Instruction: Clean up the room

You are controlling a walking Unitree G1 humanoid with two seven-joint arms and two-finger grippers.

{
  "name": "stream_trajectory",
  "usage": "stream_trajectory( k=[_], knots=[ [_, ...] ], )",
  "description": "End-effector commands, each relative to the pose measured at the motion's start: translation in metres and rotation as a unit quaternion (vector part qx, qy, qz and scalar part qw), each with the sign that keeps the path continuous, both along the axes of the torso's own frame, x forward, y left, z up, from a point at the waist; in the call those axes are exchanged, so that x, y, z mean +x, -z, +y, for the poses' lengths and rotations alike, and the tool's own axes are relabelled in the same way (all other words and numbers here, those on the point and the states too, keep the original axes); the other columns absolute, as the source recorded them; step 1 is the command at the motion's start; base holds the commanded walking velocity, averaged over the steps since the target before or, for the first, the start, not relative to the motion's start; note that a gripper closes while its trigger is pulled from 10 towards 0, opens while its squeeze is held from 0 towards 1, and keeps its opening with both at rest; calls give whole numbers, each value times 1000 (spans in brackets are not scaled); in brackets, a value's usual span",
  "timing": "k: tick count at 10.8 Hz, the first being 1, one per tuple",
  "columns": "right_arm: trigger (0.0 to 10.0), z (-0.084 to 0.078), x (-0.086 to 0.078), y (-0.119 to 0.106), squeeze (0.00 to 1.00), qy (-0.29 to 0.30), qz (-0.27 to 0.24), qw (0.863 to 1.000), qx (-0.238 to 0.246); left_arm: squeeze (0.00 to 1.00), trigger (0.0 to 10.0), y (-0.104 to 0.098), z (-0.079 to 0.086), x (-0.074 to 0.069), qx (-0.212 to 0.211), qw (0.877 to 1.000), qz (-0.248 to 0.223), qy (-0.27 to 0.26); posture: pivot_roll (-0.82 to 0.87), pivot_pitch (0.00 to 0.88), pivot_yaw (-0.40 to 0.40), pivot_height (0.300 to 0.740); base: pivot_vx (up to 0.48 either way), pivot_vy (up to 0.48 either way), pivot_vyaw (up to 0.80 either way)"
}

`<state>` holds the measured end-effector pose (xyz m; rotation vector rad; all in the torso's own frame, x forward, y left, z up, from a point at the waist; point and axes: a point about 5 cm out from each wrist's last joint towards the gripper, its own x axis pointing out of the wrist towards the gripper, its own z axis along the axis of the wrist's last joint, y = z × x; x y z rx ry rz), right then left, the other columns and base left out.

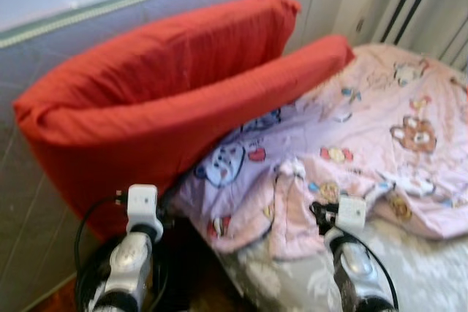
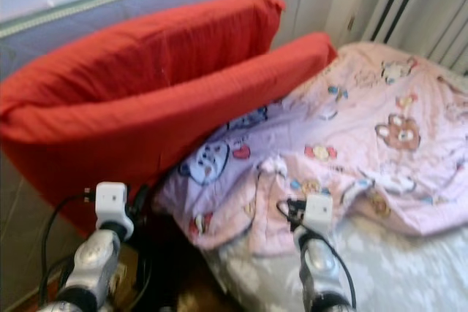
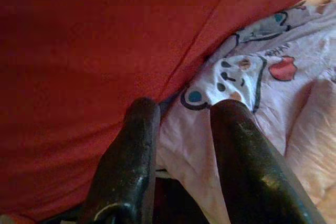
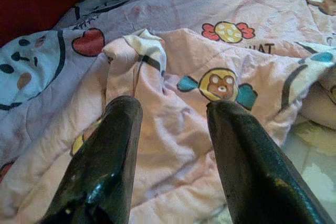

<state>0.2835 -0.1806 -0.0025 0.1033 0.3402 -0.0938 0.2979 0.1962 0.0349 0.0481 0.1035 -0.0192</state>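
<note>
A pink and lilac cartoon-print blanket (image 1: 365, 137) lies crumpled across the bed, its near edge folded over. A big folded red cushion leans against the grey wall panel at the bed's head, and its lower part (image 1: 292, 71) rests on the blanket's edge. My left gripper (image 3: 184, 114) is open, its fingers (image 3: 131, 145) at the seam where the red cushion meets the blanket, with nothing between them. Over the folded near edge of the blanket (image 4: 173, 145) my right gripper (image 4: 173, 111) stands open and holds nothing.
A pale flowered sheet (image 1: 409, 268) shows at the bed's near right. The grey padded panel (image 1: 44, 202) runs along the left. Light curtains with dark stripes (image 1: 417, 5) hang at the back right. A bit of wooden floor (image 1: 58, 294) shows at the lower left.
</note>
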Motion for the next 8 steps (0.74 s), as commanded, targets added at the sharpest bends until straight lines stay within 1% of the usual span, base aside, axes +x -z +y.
stream_trajectory(
  k=[1, 5, 7, 8],
  knots=[
    [10000, 1, -4, 5, 0, -1, 12, 1000, 1, 0, 10000, 1, 0, -2, 1, 1000, 0, 2, 142, 99, -13, 666, 0, 0, 0],
    [10000, 1, -2, 4, 0, -4, 16, 1000, -5, 0, 10000, 0, -1, -3, 4, 1000, -5, 5, 149, 103, -19, 666, 0, 0, 0],
    [10000, 3, -1, 6, 0, -8, 32, 999, -4, 0, 10000, 0, -3, -3, 3, 1000, -6, 6, 152, 104, -21, 666, 0, 0, 0],
    [10000, 4, 0, 5, 0, -9, 30, 1000, 2, 0, 10000, -1, -3, -2, 2, 1000, -6, 6, 152, 111, -22, 651, 0, 0, 0]
  ],
)
